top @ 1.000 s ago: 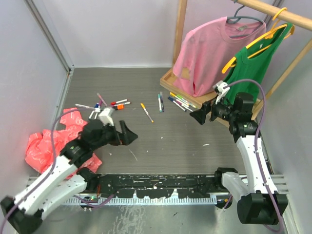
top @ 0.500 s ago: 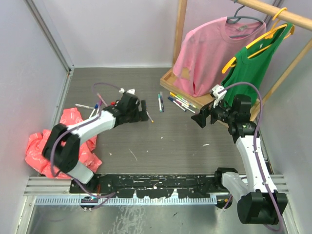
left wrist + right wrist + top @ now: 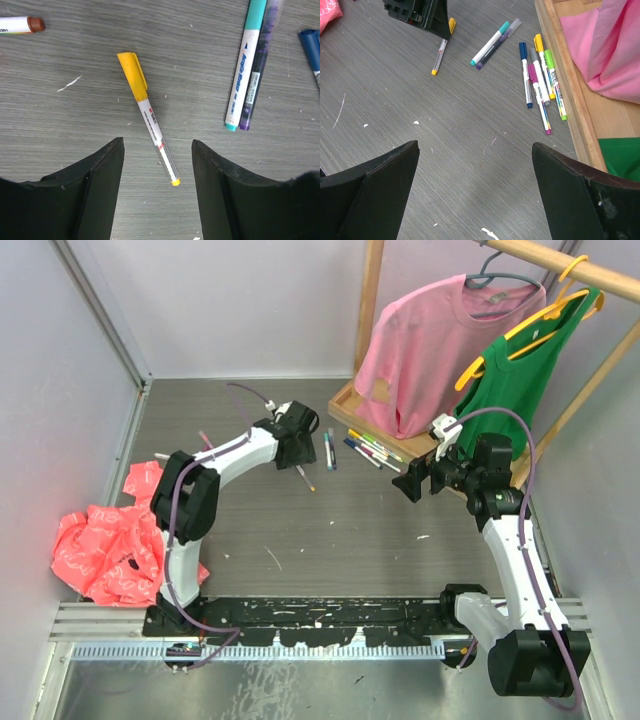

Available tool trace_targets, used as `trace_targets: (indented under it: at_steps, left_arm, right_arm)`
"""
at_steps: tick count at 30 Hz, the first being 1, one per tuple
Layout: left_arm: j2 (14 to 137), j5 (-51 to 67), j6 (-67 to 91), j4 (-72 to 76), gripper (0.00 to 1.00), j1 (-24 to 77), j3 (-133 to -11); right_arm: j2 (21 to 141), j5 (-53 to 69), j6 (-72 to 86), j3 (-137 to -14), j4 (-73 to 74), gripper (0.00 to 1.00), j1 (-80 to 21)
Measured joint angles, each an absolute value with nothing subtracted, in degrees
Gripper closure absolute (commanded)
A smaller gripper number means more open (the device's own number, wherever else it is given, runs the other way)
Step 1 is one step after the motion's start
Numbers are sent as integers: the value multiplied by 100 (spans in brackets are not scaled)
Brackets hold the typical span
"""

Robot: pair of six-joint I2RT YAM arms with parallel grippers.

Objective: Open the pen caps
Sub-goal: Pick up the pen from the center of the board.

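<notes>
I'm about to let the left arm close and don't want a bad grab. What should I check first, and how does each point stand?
1. Yellow pen lies in the gap of the left end effector: ok, not yet touched.
2. Its cap is on and outside the gap: ok.
3. Teal pen and purple pen are out of the way: ok, both lie off to one side.
4. Right end effector is open and empty, ready for the cap: ok.
5. Left end effector is low enough to catch the barrel: cannot tell.
</notes>
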State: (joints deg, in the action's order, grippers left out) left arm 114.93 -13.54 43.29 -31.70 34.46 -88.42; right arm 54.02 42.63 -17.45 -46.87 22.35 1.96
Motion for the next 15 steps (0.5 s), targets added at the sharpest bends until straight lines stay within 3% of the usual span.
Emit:
trace_targets:
  at_steps: [15]
  left_arm:
    - [12162, -1697, 4416, -3612, 53, 3542, -9332]
  right_arm:
    - [5402, 4219, -1745, -4687, 2235, 0, 161]
